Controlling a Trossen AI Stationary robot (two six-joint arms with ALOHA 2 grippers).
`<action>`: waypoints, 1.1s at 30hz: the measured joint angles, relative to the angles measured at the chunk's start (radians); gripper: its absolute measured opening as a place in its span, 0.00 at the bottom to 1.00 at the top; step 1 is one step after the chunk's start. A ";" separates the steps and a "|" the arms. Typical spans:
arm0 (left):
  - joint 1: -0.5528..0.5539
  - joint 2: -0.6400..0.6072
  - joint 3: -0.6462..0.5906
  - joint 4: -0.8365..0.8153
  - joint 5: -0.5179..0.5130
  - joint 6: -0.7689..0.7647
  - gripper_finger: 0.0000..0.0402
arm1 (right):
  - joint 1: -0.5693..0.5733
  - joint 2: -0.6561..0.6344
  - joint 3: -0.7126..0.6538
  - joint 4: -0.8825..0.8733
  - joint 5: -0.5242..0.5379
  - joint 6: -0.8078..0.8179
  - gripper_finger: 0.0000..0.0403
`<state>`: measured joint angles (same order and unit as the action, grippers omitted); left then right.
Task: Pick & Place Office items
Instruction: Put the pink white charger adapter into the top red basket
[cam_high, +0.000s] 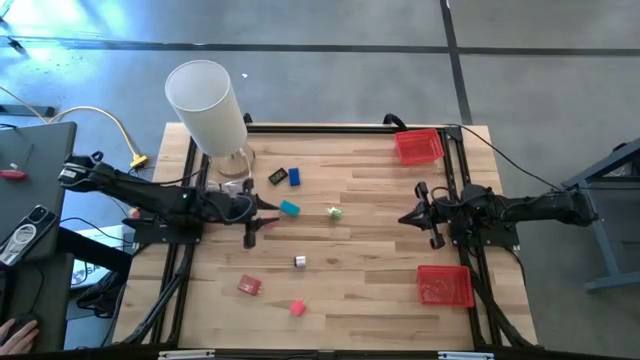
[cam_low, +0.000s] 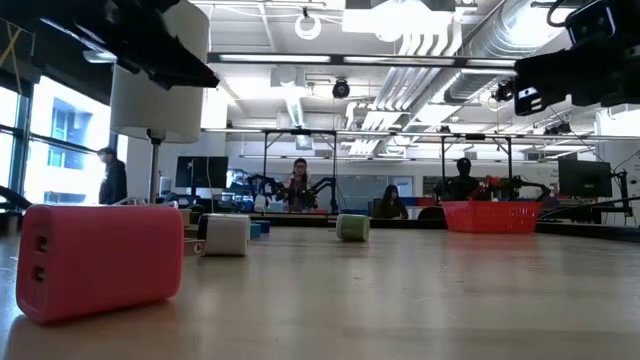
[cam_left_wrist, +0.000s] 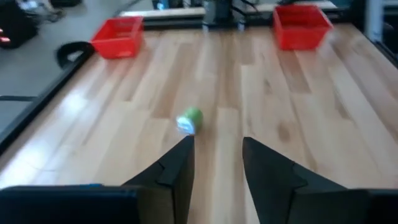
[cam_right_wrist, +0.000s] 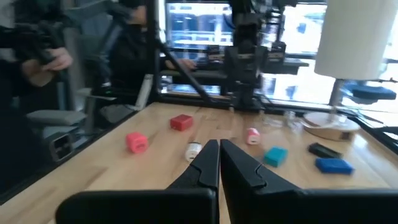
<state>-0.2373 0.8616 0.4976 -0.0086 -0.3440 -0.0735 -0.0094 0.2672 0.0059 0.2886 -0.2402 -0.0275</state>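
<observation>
High view: left gripper (cam_high: 268, 212), fingers spread and empty, sits left of centre beside the teal piece (cam_high: 289, 208); right gripper (cam_high: 408, 216), fingers pressed together, waits centre-right.

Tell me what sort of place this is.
Probably a robotics lab in an open-plan workspace: a wooden table flanked by two arms, exposed ceiling ducts, and people at monitors around more arms beyond the table.
</observation>
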 joint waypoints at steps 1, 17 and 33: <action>-0.009 0.000 0.000 -0.022 0.001 -0.003 0.33 | 0.003 0.000 0.000 0.000 -0.004 -0.001 0.01; -0.029 0.000 0.000 -0.329 -0.001 -0.178 0.33 | 0.009 0.000 0.000 0.000 0.004 -0.002 0.01; -0.028 0.000 0.000 -0.325 0.000 -0.163 0.33 | 0.009 0.000 0.000 -0.001 0.005 -0.002 0.01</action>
<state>-0.2649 0.8619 0.4973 -0.3333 -0.3441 -0.2364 -0.0001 0.2672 0.0057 0.2878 -0.2352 -0.0299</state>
